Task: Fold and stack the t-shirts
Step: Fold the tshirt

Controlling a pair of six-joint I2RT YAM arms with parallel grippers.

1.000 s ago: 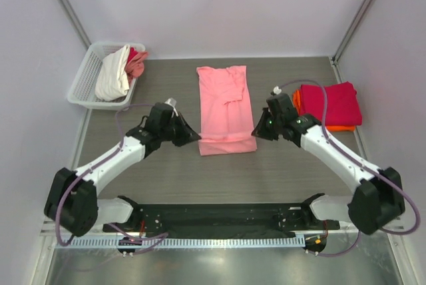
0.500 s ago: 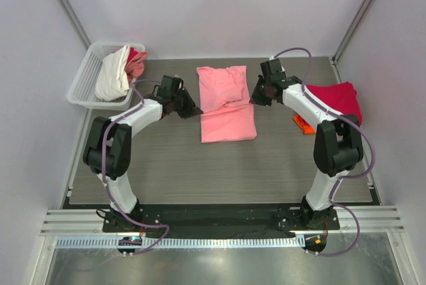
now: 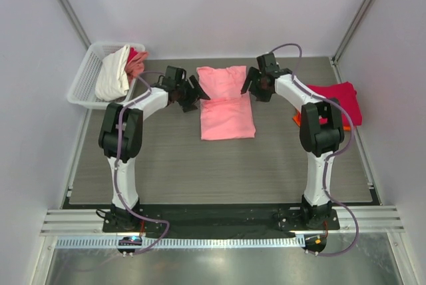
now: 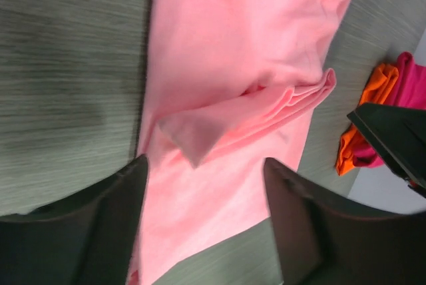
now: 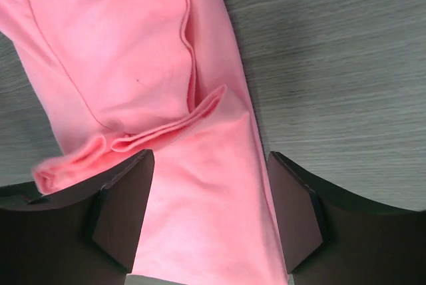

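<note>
Grey wood-grain worktop (image 3: pixel 166 165) fills our view. At its far left we see a basket (image 3: pixel 78 85) holding a white shirt (image 3: pixel 112 75) and a coral shirt (image 3: pixel 138 65). Next, the left pincer (image 3: pixel 195 93) hangs with jaws spread, gripping nothing, at the left edge of the folded pink shirt (image 3: pixel 226 108) lying mid-worktop. The right pincer (image 3: pixel 251 88), likewise spread and empty, sits at its right edge. Farthest right we find a crimson shirt (image 3: pixel 343 98) lying on an orange shirt (image 3: pixel 297 120).
</note>
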